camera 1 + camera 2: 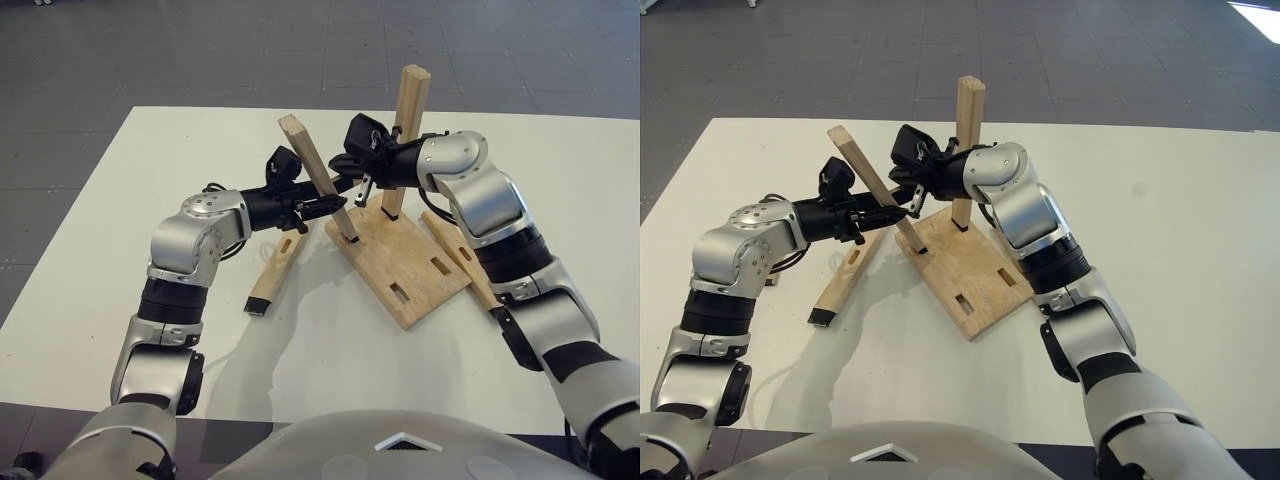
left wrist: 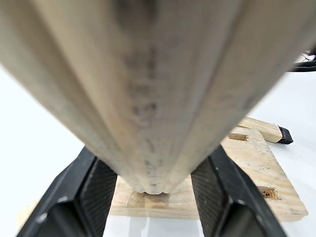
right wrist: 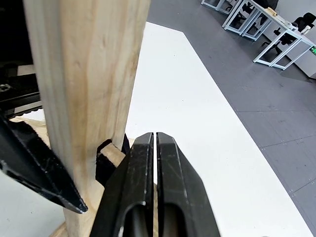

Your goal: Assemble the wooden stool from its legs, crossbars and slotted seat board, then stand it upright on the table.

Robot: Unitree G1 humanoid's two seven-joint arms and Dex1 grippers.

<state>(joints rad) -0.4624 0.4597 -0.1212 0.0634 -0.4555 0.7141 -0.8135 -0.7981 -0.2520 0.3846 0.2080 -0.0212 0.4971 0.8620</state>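
Observation:
The slotted seat board (image 1: 415, 270) lies flat in the middle of the table. One wooden leg (image 1: 408, 110) stands upright in its far-right slot. A second leg (image 1: 312, 165) leans to the left, its foot at the board's far-left slot. My left gripper (image 1: 330, 206) is shut on this leaning leg (image 2: 148, 89) low on its shaft, one black finger (image 2: 94, 190) on each side. My right gripper (image 3: 154, 137) is shut with nothing between its fingers, and sits beside the same leg (image 3: 84, 74) opposite the left gripper.
A loose leg (image 1: 273, 268) with a dark tip lies on the table left of the board. Another wooden piece (image 1: 452, 248) lies along the board's right side, partly under my right arm. The white table (image 1: 330, 350) has free room in front.

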